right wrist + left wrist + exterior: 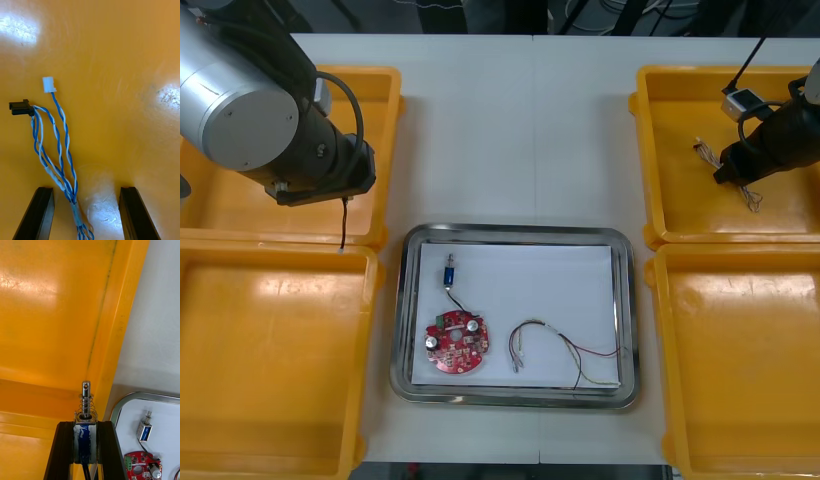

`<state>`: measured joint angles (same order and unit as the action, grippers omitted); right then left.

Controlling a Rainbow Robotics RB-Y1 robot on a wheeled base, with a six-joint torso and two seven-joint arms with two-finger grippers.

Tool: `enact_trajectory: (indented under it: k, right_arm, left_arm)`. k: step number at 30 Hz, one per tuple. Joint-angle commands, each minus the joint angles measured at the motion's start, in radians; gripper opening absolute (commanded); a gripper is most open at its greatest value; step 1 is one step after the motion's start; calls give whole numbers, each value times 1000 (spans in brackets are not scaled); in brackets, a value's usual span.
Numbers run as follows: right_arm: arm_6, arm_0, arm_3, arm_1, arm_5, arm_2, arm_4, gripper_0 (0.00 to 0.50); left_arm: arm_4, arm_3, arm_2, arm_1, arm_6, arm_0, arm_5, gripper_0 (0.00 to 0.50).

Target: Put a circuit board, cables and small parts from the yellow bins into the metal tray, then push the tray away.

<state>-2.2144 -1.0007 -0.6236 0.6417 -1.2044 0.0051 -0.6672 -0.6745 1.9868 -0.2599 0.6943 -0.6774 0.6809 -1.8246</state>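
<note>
My left gripper (85,426) is shut on a small metal part (86,405) with a blue body, a spring and a pin. It hangs over the far left yellow bin (376,100), near the bin's inner wall; the part's black lead (343,225) dangles below the wrist. My right gripper (86,193) stands open low in the far right bin (675,110), its fingers either side of a twisted blue and white cable (60,146). The metal tray (515,233) holds a round red circuit board (457,343), another small metal part (449,275) and a red and yellow cable (565,348).
The near left bin (280,350) and near right bin (740,350) flank the tray. The twisted cable ends in a white plug (48,84) and a black plug (20,107), both beyond the fingertips. Bare table lies beyond the tray.
</note>
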Motion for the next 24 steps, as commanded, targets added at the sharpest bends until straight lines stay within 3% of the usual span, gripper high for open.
enact_trajectory:
  k: [1, 16, 17, 18, 19, 20, 21, 24]
  right_arm:
    - [-36, 0, 2, -14, 8, 9, -9, 500]
    - [-59, 30, 4, -11, 45, 19, -9, 500]
    - [-61, 31, 2, -11, 45, 19, -12, 433]
    - [-61, 31, 2, -11, 45, 19, -14, 296]
    - [-62, 33, 2, -11, 45, 19, -14, 202]
    - [-64, 33, 2, -10, 43, 19, -17, 202]
    - [-65, 33, 2, -11, 43, 19, -17, 0]
    - [-70, 33, 2, -10, 39, 19, -19, 0]
  left_arm:
    - [-8, 35, 27, 21, 27, -11, -10, 0]
    - [-8, 35, 27, 21, 28, -11, -8, 0]
    - [-8, 35, 27, 21, 28, -11, -10, 0]
    - [-8, 35, 27, 21, 28, -11, -8, 0]
    - [-8, 37, 27, 21, 27, -11, -8, 0]
    - [-8, 35, 27, 21, 27, -11, -10, 0]
    - [-8, 35, 27, 21, 28, -11, -8, 0]
    - [-8, 37, 27, 21, 30, -11, -8, 0]
